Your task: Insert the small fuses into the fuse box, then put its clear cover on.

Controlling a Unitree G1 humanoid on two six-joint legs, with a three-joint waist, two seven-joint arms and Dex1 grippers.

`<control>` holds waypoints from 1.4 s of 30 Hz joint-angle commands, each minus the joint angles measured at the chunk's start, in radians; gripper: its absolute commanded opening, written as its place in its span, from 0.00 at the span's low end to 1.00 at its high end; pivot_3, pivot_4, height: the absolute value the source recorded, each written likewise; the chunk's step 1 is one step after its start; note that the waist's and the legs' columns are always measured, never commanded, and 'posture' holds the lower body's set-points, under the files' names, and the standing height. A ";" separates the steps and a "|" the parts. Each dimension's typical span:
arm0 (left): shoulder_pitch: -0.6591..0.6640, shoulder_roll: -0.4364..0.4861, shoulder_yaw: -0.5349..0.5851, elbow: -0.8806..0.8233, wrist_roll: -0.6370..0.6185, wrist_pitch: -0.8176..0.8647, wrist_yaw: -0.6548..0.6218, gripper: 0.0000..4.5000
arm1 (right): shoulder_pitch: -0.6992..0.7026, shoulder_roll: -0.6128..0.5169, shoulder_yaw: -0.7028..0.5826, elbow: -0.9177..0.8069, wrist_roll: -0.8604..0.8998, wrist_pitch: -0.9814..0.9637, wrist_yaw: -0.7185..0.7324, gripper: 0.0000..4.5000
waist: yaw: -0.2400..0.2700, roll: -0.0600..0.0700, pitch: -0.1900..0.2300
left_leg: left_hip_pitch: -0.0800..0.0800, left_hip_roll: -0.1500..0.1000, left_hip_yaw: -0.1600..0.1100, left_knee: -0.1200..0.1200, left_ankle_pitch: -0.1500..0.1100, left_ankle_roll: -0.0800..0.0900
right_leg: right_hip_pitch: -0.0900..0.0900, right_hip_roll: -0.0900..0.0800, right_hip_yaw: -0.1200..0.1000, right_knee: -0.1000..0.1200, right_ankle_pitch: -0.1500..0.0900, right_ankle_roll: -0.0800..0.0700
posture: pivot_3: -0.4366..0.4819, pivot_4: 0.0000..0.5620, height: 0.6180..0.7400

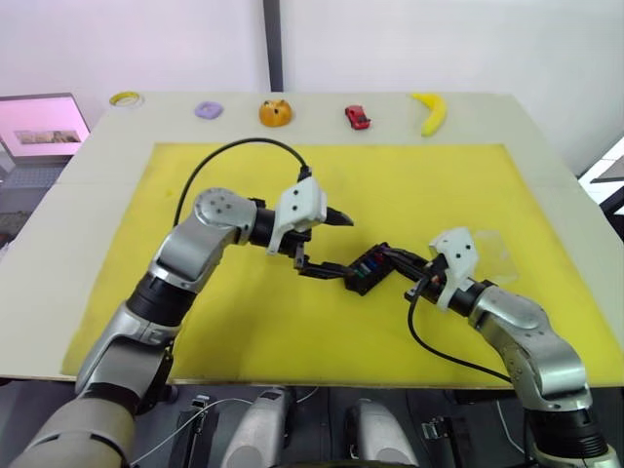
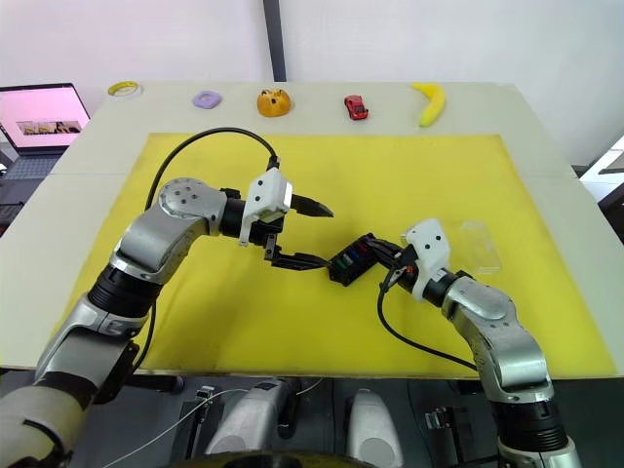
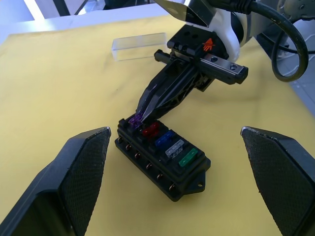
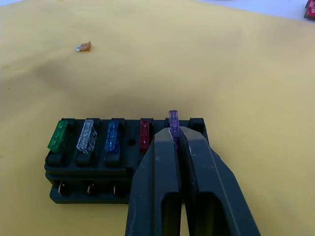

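Fuses (image 4: pixel 113 136) in green, clear, blue and red are already seated in one row of the fuse box (image 3: pixel 165 160), which lies near the centre of the yellow mat (image 1: pixel 419 185) on the worktop. A purple fuse (image 4: pixel 173 121) is pinched between the closed fingers of the right end effector (image 4: pixel 175 142) and is held at the slot next to the red one. The box's long axis runs roughly from 2 to 8 o'clock in the head views. The left end effector (image 3: pixel 174 142) is spread wide open beside the box. An orange-brown fuse (image 4: pixel 83 46) lying loose on the mat is revealed by the right wrist view; the clear cover (image 3: pixel 139 45) is shown beyond the right arm by the left wrist view.
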 commanded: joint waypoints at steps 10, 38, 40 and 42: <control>-0.024 -0.009 0.029 -0.005 0.001 -0.024 0.005 1.00 | 0.003 -0.022 -0.025 -0.091 0.031 0.054 0.003 0.33 | 0.000 0.000 0.000 | -0.001 0.000 0.000 0.000 0.000 0.000 | -0.001 0.000 0.000 0.000 0.000 0.000 | 0.48 0.27 0.96; 0.006 -0.008 0.021 0.018 0.039 -0.088 -0.001 1.00 | -0.113 0.038 -0.052 -0.133 0.195 0.269 -0.115 0.00 | 0.002 0.000 0.000 | -0.002 0.000 0.000 -0.001 0.000 0.000 | -0.002 0.000 0.000 0.000 0.000 0.000 | 0.48 0.27 0.96; 0.007 -0.007 0.022 0.017 0.039 -0.087 0.001 1.00 | -0.105 0.030 -0.035 -0.127 0.177 0.263 -0.110 0.00 | 0.001 0.000 0.000 | -0.002 0.000 0.000 -0.001 0.000 0.000 | -0.002 0.000 0.000 0.000 0.000 0.000 | 0.48 0.27 0.96; 0.007 -0.007 0.023 0.016 0.040 -0.085 0.002 1.00 | -0.098 0.028 -0.025 -0.126 0.169 0.258 -0.107 0.00 | 0.000 0.000 0.000 | -0.002 0.000 0.000 -0.001 0.000 0.000 | -0.003 0.000 0.000 0.000 0.000 0.000 | 0.48 0.27 0.96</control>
